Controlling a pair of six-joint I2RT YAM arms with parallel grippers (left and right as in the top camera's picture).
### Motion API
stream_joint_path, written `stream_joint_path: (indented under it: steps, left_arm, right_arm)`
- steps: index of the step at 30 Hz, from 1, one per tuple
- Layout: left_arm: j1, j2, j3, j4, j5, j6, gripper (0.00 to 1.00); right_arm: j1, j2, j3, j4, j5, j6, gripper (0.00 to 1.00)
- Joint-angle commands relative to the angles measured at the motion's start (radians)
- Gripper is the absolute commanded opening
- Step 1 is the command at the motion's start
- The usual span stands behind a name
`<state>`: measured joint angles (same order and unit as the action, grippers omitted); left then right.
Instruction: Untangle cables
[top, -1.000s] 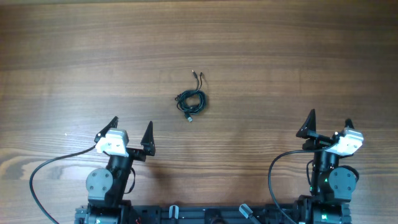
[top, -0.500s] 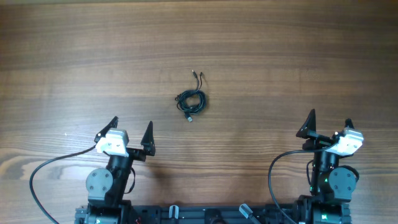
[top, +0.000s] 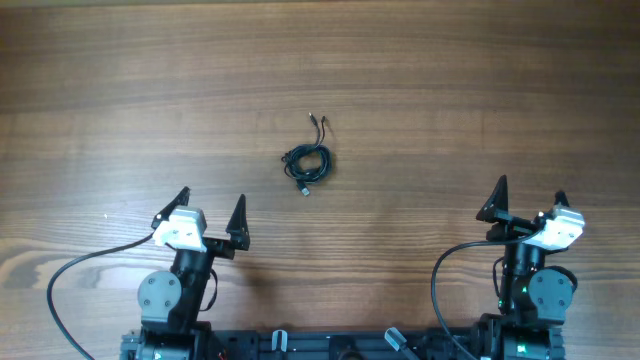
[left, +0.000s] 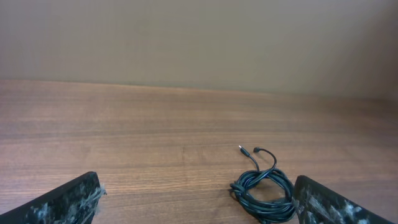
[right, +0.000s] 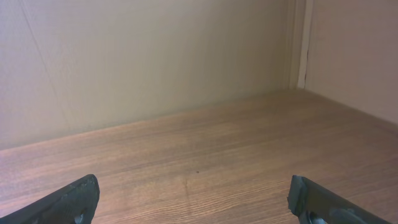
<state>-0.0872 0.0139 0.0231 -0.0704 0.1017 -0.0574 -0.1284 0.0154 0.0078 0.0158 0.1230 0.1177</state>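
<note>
Cables sit in one small knot, maybe three cords, mid-frame on the bench, up and right of the wide-open empty left hand at lower left, much farther from the open right hand at lower right.

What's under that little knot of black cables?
Only the wooden table shows around the cables and through their loops. The wood beneath the strands is covered, so anything tiny there can't be seen.

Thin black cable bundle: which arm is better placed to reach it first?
Left, probably. The knotted black cable bundle lies nearer the open left gripper and shows in its wrist view; the open right gripper sits farther, its camera missing it.
</note>
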Motion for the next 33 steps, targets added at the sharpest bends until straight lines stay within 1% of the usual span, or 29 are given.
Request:
stream_joint_path:
  steps: [1, 6, 9, 14, 17, 19, 21, 22, 24, 26, 29, 31, 33]
  left_arm:
    - [-0.006, -0.007, 0.056, 0.007, -0.013, -0.006, 1.00]
    - [-0.006, 0.001, 0.119, 0.007, -0.013, -0.006, 1.00]
    - [-0.006, 0.047, 0.167, 0.007, -0.013, -0.006, 1.00]
    - [-0.006, 0.197, 0.309, 0.004, -0.013, -0.006, 1.00]
    - [-0.006, 0.340, 0.448, -0.054, -0.011, -0.007, 1.00]
    - [-0.006, 0.482, 0.604, -0.150, 0.035, -0.006, 1.00]
    - [-0.006, 0.573, 0.708, -0.220, 0.068, -0.006, 1.00]
    - [-0.006, 0.669, 0.818, -0.301, 0.107, -0.007, 1.00]
    - [-0.006, 0.761, 0.926, -0.401, 0.161, -0.012, 1.00]
    - [-0.007, 0.882, 1.056, -0.520, 0.191, -0.060, 1.00]
    - [-0.008, 1.108, 1.228, -0.719, 0.238, -0.066, 1.00]
    - [-0.008, 1.227, 1.270, -0.768, 0.271, -0.066, 1.00]
    - [-0.007, 1.337, 1.271, -0.750, 0.327, -0.066, 1.00]
  right_arm:
    - [-0.004, -0.008, -0.003, 0.002, -0.013, -0.013, 1.00]
    - [-0.004, -0.008, -0.003, 0.002, -0.013, -0.013, 1.00]
    - [-0.004, -0.008, -0.003, 0.002, -0.013, -0.013, 1.00]
    - [-0.004, -0.008, -0.003, 0.002, -0.013, -0.013, 1.00]
    - [-0.004, -0.008, -0.003, 0.002, -0.013, -0.013, 1.00]
    - [-0.004, -0.008, -0.003, 0.002, -0.013, -0.013, 1.00]
    - [-0.004, -0.008, -0.003, 0.002, -0.013, -0.013, 1.00]
    - [-0.004, -0.008, -0.003, 0.002, -0.013, -0.013, 1.00]
    - [-0.004, -0.008, -0.003, 0.002, -0.013, -0.013, 1.00]
    - [-0.004, -0.008, -0.003, 0.002, -0.013, -0.013, 1.00]
    - [-0.004, -0.008, -0.003, 0.002, -0.013, -0.013, 1.00]
    - [-0.004, -0.008, -0.003, 0.002, -0.013, -0.013, 1.00]
    - [-0.004, -0.008, -0.003, 0.002, -0.013, -0.013, 1.00]
